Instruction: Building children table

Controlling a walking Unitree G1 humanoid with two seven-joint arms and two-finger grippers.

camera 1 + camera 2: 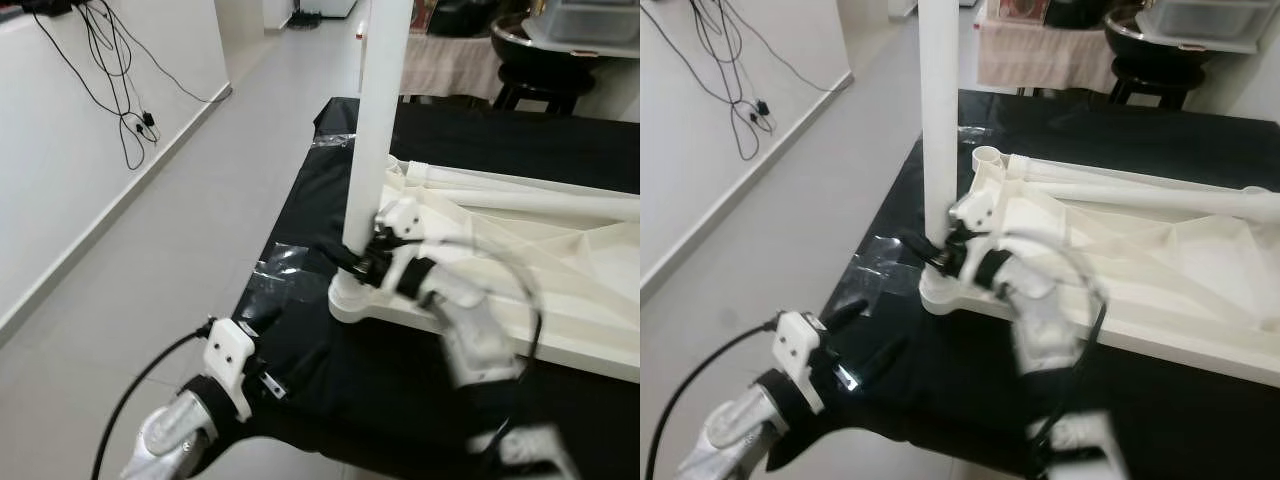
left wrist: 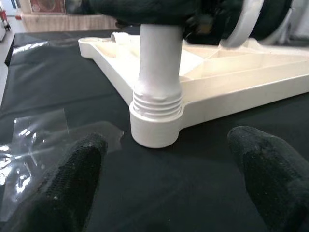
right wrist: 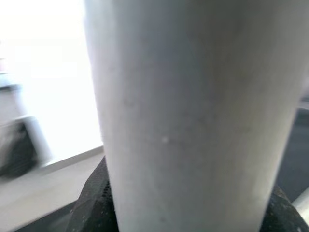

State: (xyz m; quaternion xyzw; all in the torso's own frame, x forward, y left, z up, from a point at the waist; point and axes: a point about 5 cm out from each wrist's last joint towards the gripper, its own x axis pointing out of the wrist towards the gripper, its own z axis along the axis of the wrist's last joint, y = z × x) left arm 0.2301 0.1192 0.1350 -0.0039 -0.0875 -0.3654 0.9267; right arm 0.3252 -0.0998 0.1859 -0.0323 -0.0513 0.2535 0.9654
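A white plastic table top (image 1: pixel 560 290) lies upside down on a black sheet. A white table leg (image 1: pixel 375 120) stands upright in its near corner socket (image 1: pixel 350 300), threads showing at the base (image 2: pixel 157 101). My right gripper (image 1: pixel 352 256) is shut on the leg just above the socket, and the leg (image 3: pixel 193 121) looms close in the right wrist view. My left gripper (image 1: pixel 262 330) hovers open over the black sheet, short of the socket, with its fingers (image 2: pixel 72 179) on either side of the view. More loose white legs (image 1: pixel 1140 190) rest on the table top.
The black sheet (image 1: pixel 330 390) covers a low platform and has clear tape (image 1: pixel 285 265) on it near the socket. Grey tiled floor (image 1: pixel 180 230) runs to the left along a white wall with hanging cables (image 1: pixel 120 90). A dark stool (image 1: pixel 545 80) stands at the back right.
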